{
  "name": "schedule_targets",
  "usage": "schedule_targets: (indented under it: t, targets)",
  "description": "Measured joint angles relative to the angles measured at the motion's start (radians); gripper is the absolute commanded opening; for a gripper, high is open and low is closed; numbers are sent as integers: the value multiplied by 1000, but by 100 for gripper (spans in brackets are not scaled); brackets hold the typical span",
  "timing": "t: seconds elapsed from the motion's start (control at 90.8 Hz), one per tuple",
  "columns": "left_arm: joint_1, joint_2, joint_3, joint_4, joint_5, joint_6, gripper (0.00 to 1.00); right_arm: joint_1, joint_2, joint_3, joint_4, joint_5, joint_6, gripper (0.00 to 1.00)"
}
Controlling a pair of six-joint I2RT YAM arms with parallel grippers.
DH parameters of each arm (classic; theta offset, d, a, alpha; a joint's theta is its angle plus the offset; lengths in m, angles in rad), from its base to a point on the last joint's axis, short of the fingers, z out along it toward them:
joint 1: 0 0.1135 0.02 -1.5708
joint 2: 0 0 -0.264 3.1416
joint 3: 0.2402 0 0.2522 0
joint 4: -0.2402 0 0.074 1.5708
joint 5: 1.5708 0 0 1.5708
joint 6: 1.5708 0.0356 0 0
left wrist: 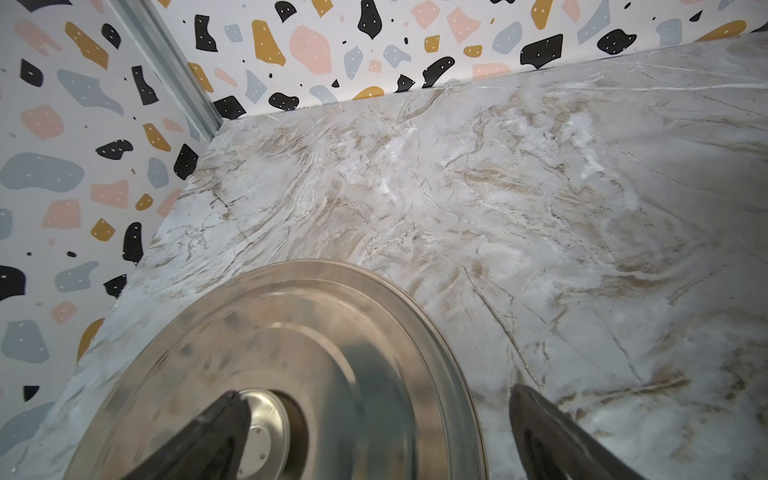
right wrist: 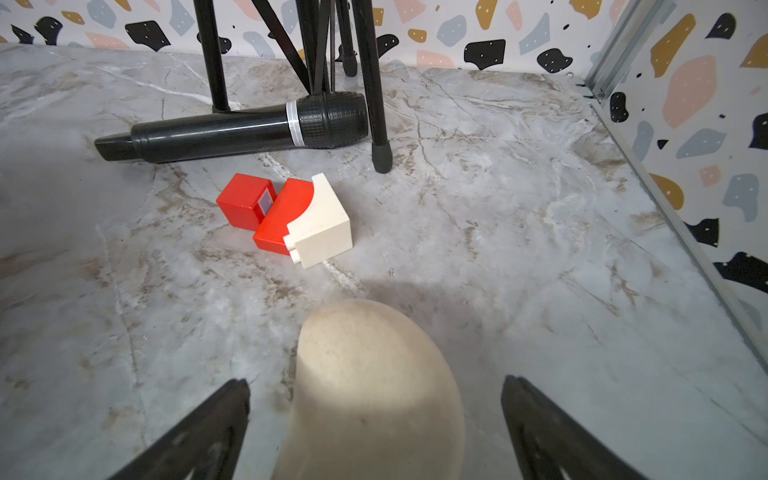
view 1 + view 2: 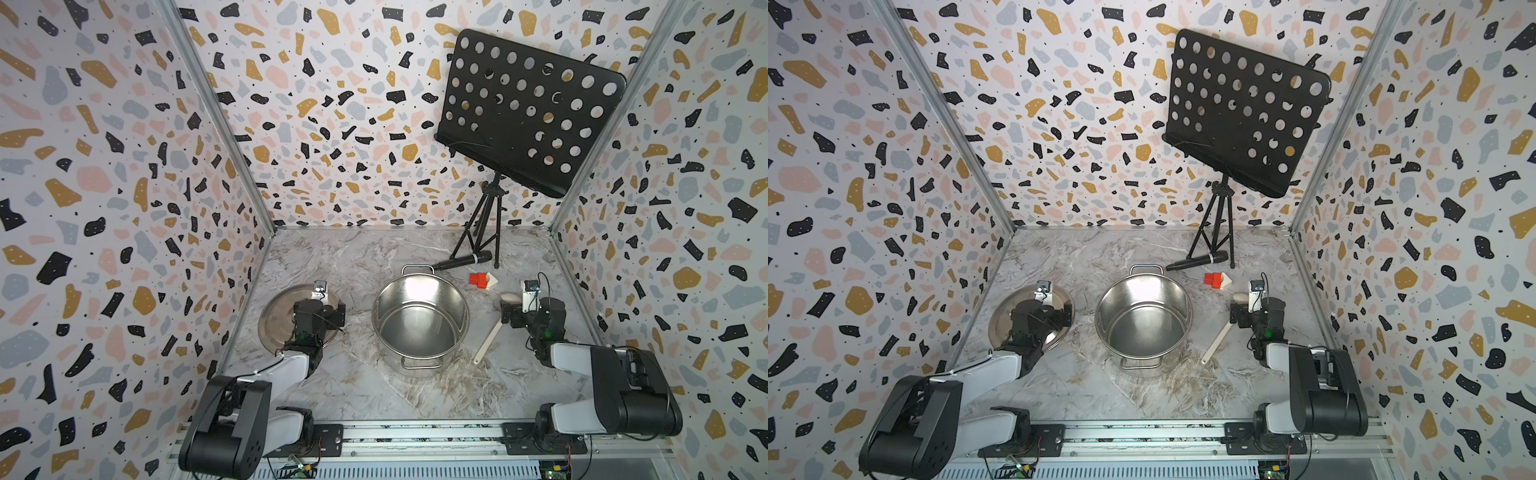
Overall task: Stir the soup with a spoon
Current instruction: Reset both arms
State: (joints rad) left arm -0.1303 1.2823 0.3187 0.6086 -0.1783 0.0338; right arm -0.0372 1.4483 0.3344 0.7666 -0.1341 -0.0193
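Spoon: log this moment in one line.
spoon: on table, unheld | right gripper: open over its bowl | left gripper: open over lid | pot: uncovered

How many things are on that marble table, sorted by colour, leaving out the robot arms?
Steel: 2, the pot and the lid
Black: 2, the microphone and the music stand
Cream: 1, the spoon
Red and white: 1, the toy block cluster
Total: 6

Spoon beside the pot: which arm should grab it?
Right. The right tool is open over the bowl of the spoon, right of the pot; the left tool, open, sits over the lid on the pot's other side.
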Motion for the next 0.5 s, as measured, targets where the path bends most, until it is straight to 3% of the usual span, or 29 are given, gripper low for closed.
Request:
schedule_targets:
  t: [0.22, 0.496]
  targets:
    - [12, 115, -5, 120, 23, 0, 100, 5, 71, 0, 76, 35, 4, 100]
    - [42, 133, 5, 130, 58, -4, 99, 21, 73, 12, 79, 83, 4, 100]
